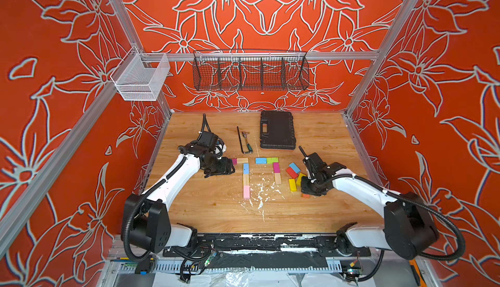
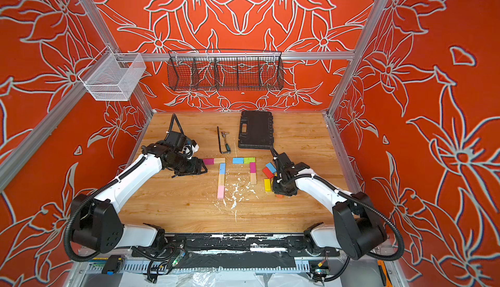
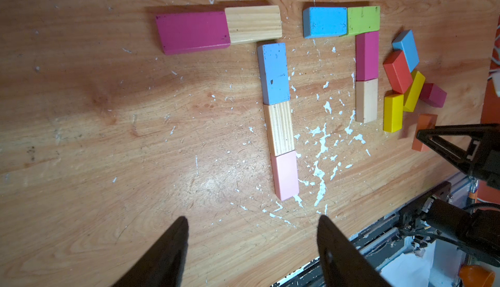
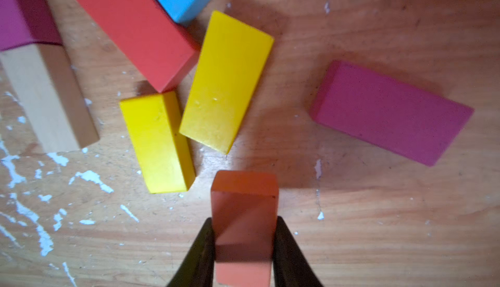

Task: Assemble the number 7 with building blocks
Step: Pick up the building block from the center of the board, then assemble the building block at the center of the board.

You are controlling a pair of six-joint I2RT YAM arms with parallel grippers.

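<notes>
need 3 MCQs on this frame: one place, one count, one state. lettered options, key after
1. The black case lies: A) at the table's far edge; B) at its near edge; C) off the table.
2. Blocks in the figure with the green block: A) three; B) four; C) five.
3. The right gripper is: A) open, empty; B) shut on the orange block; C) out of view.
1 A: both top views show it beyond the figures. 2 B: blue block, green, magenta block, wood block. 3 B: its fingers clamp the block's sides in the right wrist view.
</notes>
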